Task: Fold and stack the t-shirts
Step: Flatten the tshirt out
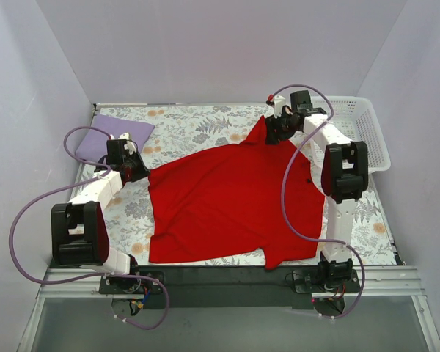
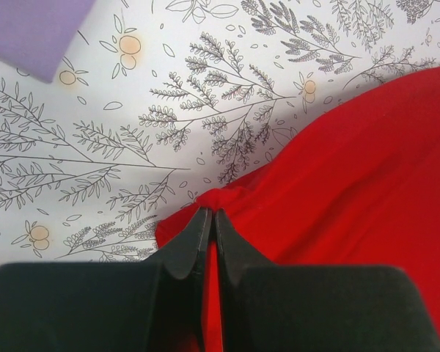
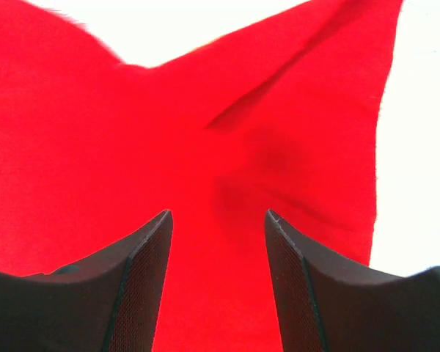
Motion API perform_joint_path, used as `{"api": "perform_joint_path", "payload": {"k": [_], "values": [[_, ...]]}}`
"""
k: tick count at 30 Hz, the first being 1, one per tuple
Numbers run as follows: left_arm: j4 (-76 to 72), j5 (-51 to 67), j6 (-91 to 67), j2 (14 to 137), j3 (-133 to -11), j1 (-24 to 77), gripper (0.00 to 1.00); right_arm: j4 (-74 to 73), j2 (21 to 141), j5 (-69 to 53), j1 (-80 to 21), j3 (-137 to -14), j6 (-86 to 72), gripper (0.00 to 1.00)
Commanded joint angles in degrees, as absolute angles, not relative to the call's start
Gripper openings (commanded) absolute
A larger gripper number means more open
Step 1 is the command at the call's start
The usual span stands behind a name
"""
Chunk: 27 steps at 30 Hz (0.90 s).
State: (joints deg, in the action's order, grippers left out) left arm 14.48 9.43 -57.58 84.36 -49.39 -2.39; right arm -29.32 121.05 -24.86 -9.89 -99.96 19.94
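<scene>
The red t-shirt (image 1: 227, 202) lies spread over the middle of the floral cloth. My left gripper (image 1: 141, 170) is shut on its left edge, and the pinched red fold (image 2: 220, 196) bunches at the fingertips in the left wrist view. My right gripper (image 1: 273, 128) is open over the shirt's far right corner, which rises to a peak there. Red cloth (image 3: 220, 147) fills the right wrist view between the spread jaws. The lavender t-shirt (image 1: 110, 136) lies folded at the far left and shows in the left wrist view (image 2: 33, 26).
A white lattice basket (image 1: 363, 132) stands at the far right beside the right arm. The grey floral cloth (image 1: 198, 128) covers the table. Pale walls close in on three sides. Purple cables loop from both arms.
</scene>
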Motion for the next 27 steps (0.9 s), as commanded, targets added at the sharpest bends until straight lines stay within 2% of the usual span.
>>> {"api": "perform_joint_path", "payload": {"k": [1, 6, 9, 13, 15, 20, 23, 24, 25, 27], "values": [[14.1, 8.0, -56.6, 81.8, -49.7, -2.2, 0.00, -28.3, 128.7, -20.5, -10.2, -107.4, 13.4, 0.59], [14.2, 8.3, -56.8, 81.4, -49.7, -2.2, 0.00, -28.8, 131.8, -20.1, -10.4, -105.5, 14.1, 0.54], [14.6, 8.2, -56.9, 80.7, -49.3, -2.2, 0.00, -29.3, 131.1, -20.0, -10.4, -101.3, 15.3, 0.38], [16.3, 4.7, -57.2, 77.9, -47.7, -2.2, 0.00, -30.1, 126.6, -20.6, -10.5, -94.1, 17.7, 0.07], [16.6, 3.7, -57.5, 76.5, -47.0, -2.3, 0.00, -30.1, 124.2, -20.8, -10.4, -90.8, 18.7, 0.01], [18.3, 1.2, -57.7, 72.7, -45.3, -2.2, 0.00, -32.2, 115.3, -22.1, -10.7, -79.0, 23.1, 0.01], [18.4, 1.8, -57.8, 70.4, -43.9, -2.2, 0.00, -32.6, 111.0, -20.8, -10.8, -77.3, 25.4, 0.03], [18.3, 1.8, -57.9, 70.1, -43.6, -2.2, 0.00, -32.6, 110.2, -20.0, -10.8, -78.4, 25.6, 0.11], [18.4, 2.0, -58.0, 70.0, -43.6, -2.3, 0.00, -32.7, 109.3, -19.5, -10.7, -79.6, 25.7, 0.26], [18.5, 1.8, -57.9, 69.9, -43.3, -2.3, 0.00, -32.8, 109.2, -18.8, -10.5, -82.3, 25.6, 0.35]]}}
